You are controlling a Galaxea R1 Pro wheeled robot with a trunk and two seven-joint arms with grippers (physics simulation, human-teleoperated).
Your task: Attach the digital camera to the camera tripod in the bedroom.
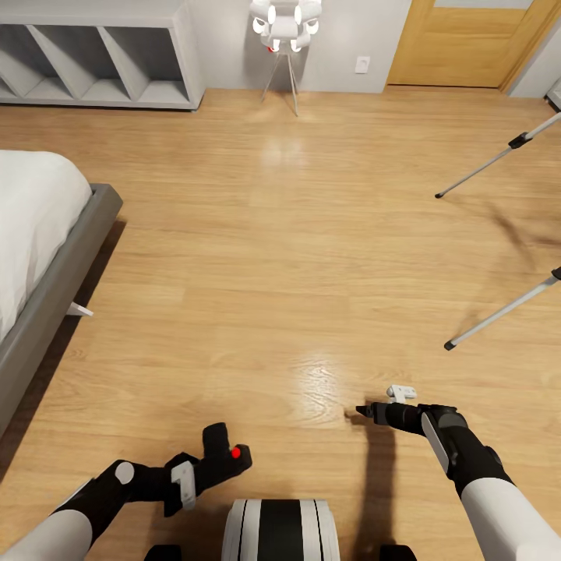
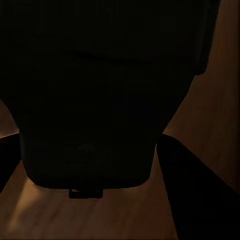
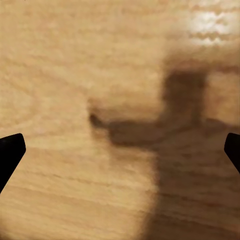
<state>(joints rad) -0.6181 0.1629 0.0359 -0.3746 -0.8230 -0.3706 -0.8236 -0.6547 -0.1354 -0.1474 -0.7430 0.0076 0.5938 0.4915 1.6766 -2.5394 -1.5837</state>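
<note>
Resting in the left gripper (image 1: 222, 456), clamped between its fingers, the digital camera (image 1: 226, 460) hangs low above the wood floor (image 1: 273, 234). Right gripper (image 1: 366, 411) gapes apart; camera tripod (image 1: 499, 312) legs stand far right.

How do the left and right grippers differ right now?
The left gripper is shut on the digital camera, whose black body sits between its fingers in the left wrist view; the right gripper is open and empty, over bare wood floor. Both hang low in front of the robot.
</note>
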